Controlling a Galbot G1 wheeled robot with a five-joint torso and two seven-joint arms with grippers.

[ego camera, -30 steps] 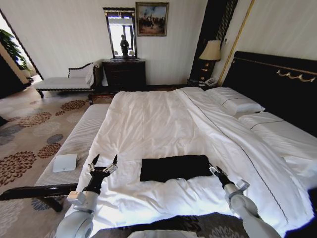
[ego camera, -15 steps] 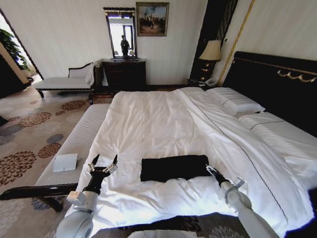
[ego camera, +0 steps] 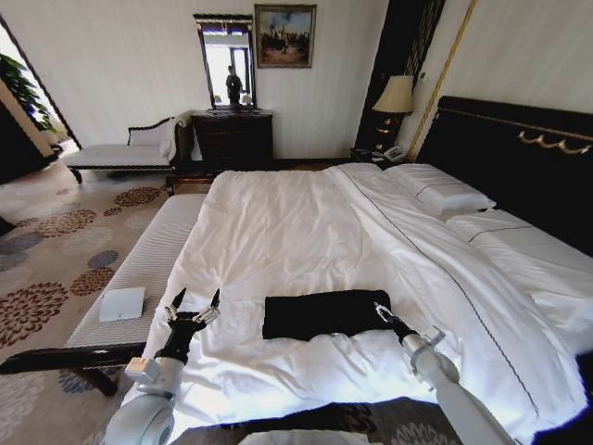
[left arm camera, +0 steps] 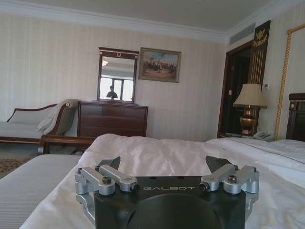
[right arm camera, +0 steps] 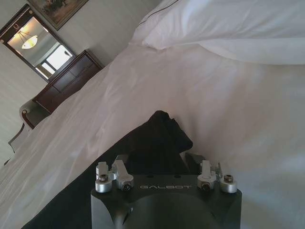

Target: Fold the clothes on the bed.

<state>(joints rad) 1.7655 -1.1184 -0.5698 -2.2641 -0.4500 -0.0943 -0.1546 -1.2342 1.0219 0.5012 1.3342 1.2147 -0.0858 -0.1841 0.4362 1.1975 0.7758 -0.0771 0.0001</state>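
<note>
Right gripper, fingers spread, sits at the folded black T-shirt's 3 o'clock end — low on the bed. Best to pinch every layer squarely. Left gripper waits open at 9 o'clock.

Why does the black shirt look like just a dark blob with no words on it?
In the head view the folded T-shirt lies dark against the bright, sunlit white bed, so detail vanishes; in the right wrist view it sits shadowed under the right claw.

The black T-shirt is folded into a flat rectangle. It's lying on the bed, near the closest side edge.
</note>
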